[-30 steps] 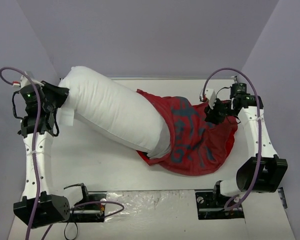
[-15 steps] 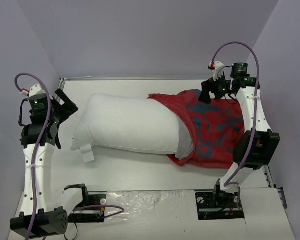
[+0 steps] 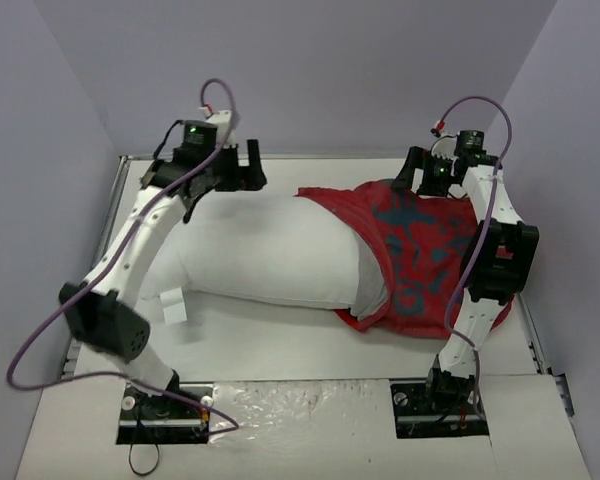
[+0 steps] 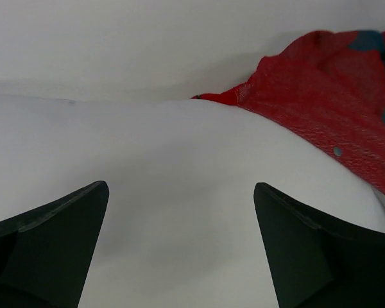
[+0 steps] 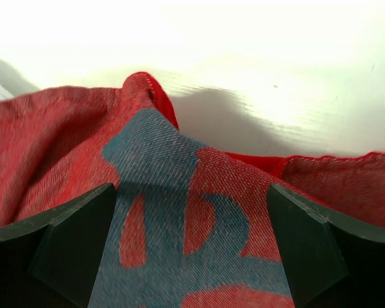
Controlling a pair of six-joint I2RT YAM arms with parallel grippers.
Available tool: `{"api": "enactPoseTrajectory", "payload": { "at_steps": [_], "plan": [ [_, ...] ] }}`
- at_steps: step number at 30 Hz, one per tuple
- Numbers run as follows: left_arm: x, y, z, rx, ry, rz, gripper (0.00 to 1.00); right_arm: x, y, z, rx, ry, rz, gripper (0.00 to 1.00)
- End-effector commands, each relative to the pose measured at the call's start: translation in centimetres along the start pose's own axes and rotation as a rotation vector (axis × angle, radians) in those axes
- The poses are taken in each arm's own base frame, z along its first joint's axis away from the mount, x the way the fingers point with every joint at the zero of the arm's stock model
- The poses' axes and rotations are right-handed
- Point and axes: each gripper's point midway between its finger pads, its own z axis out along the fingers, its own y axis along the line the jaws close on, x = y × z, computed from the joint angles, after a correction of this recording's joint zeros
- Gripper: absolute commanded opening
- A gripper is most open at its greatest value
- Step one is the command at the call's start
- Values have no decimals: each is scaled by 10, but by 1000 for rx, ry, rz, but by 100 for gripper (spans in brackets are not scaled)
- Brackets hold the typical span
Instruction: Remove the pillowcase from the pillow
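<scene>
So the white pillow (image 3: 260, 250) is lying across the middle of the table (image 3: 280, 345). Its left and middle parts are bare and its right end is tucked inside the red pillowcase (image 3: 420, 250), which is bunched up on the right side with blue-grey print showing. The left gripper (image 3: 242, 168) hangs over the pillow's far edge near the cover's opening, fingers (image 4: 51, 237) spread wide with nothing between them. The right gripper (image 3: 420, 168) is over the pillowcase's far edge, fingers (image 5: 64, 250) also wide apart and gripping nothing. There's a little white tag (image 3: 173, 305) at the pillow's left corner.
</scene>
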Motion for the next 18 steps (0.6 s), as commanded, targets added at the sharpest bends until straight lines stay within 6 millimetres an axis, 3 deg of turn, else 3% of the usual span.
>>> {"api": "enactPoseTrajectory", "payload": {
  "at_steps": [1, 2, 3, 4, 6, 8, 9, 11, 12, 13, 14, 15, 16, 17, 18],
  "plan": [
    [16, 2, 31, -25, 130, 90, 97, -4, 17, 10, 32, -19, 204, 100],
    [16, 3, 40, -35, 145, 79, 96, -1, 13, 13, 74, -18, 240, 100],
    [3, -3, 42, -33, 123, 68, 96, 7, 13, 17, 84, -1, 265, 100],
    [17, 2, 59, -51, 185, 61, 94, 10, 14, 18, 77, 7, 280, 100],
    [24, -5, 64, -70, 238, 93, 94, 15, 17, 19, 71, 13, 322, 100],
    [53, -7, 84, -91, 351, 146, 95, 23, 19, 21, 59, 32, 341, 100],
    [73, 2, 90, -137, 426, 190, 95, 25, 18, 21, 58, 34, 343, 95],
    [93, 2, 93, -153, 487, 235, 97, 34, 20, 24, 38, 57, 350, 85],
    [100, 2, 95, -152, 498, 244, 99, 38, 21, 26, 26, 71, 354, 71],
    [122, 7, 97, -158, 554, 245, 96, 46, 22, 29, 11, 91, 365, 65],
    [132, 8, 97, -150, 571, 242, 83, 50, 21, 32, 4, 102, 374, 57],
    [137, 4, 101, -129, 562, 226, 74, 52, 22, 34, -5, 109, 376, 40],
    [146, 6, 103, -124, 576, 216, 62, 57, 21, 37, -11, 123, 385, 31],
    [168, 14, 103, -135, 627, 209, 36, 60, 23, 39, -30, 132, 393, 21],
    [172, 15, 104, -134, 620, 200, 23, 60, 25, 40, -48, 137, 398, 5]
  ]
}}
